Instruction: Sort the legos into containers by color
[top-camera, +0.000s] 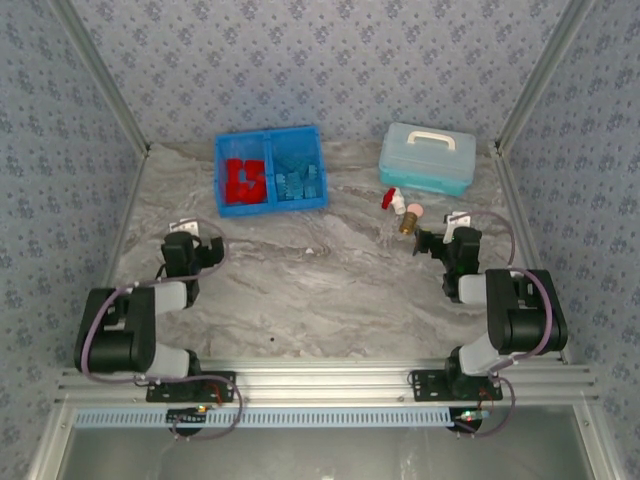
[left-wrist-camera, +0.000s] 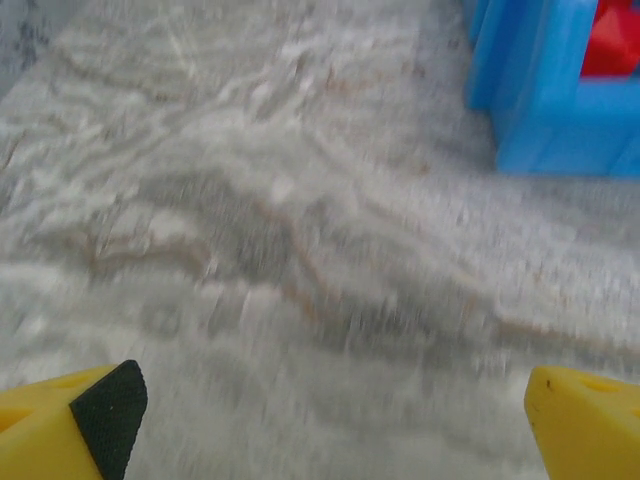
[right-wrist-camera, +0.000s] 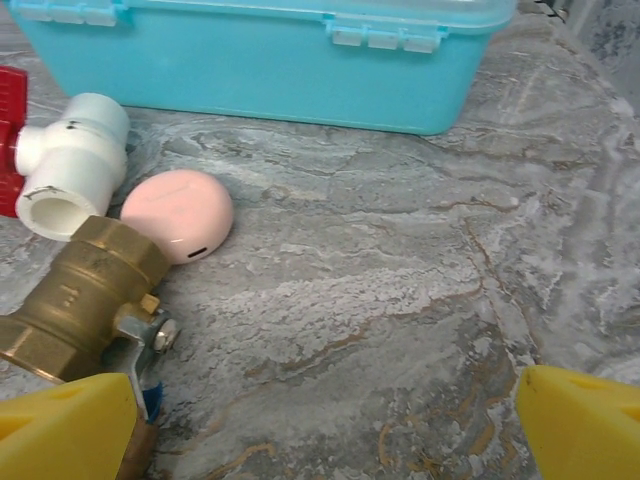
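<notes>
The tray (top-camera: 222, 176) holds red legos (top-camera: 243, 179) in its left half, blue legos (top-camera: 298, 178) in its right: sorting looks done. The left gripper (left-wrist-camera: 330, 410) and right gripper (right-wrist-camera: 330, 420) gape empty; park them clear of the tray.

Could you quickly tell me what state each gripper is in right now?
Left gripper: open, holding nothing.
Right gripper: open, holding nothing.
</notes>
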